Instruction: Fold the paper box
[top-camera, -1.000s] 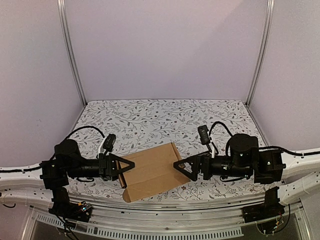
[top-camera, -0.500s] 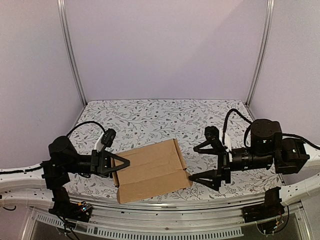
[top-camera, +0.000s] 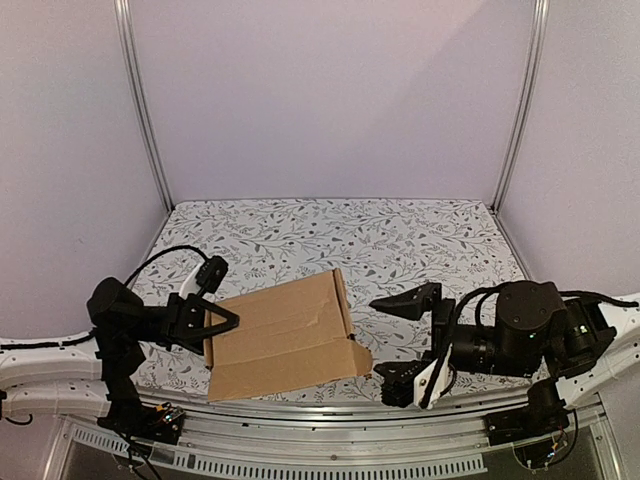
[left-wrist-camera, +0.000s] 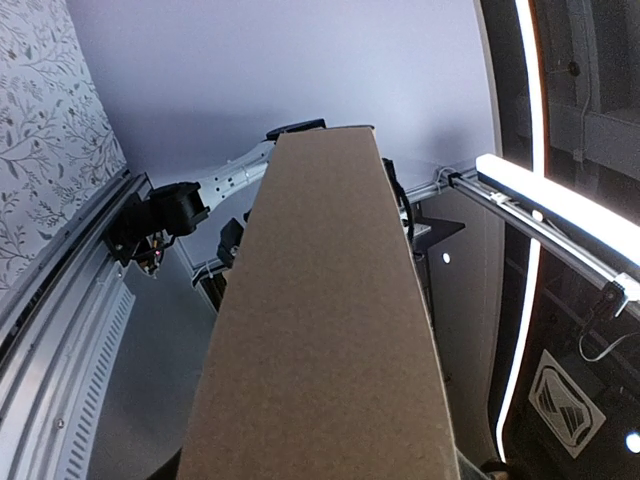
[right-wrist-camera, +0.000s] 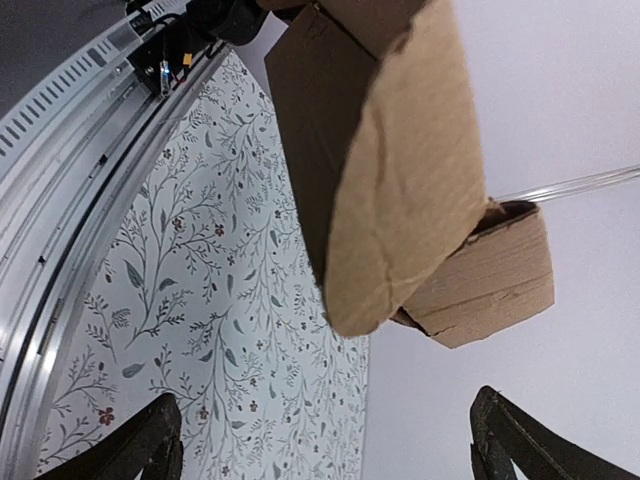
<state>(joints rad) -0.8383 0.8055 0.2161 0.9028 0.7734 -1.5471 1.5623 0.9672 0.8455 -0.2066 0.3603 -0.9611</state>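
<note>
The paper box is plain brown cardboard, a slim folded shape held tilted in the air over the table's near part. My left gripper is shut on its left end. In the left wrist view the box fills the middle and hides my fingers. My right gripper stands wide open just right of the box's right end and does not touch it. In the right wrist view that end of the box shows a loose rounded flap and an open corner, well ahead of my open right gripper.
The floral-patterned table stretches behind the box. A metal rail runs along the near edge. White walls with aluminium posts close in the back and both sides.
The box has shifted left with my left gripper. My right gripper has risen a little and turned, its fingers spread wide.
</note>
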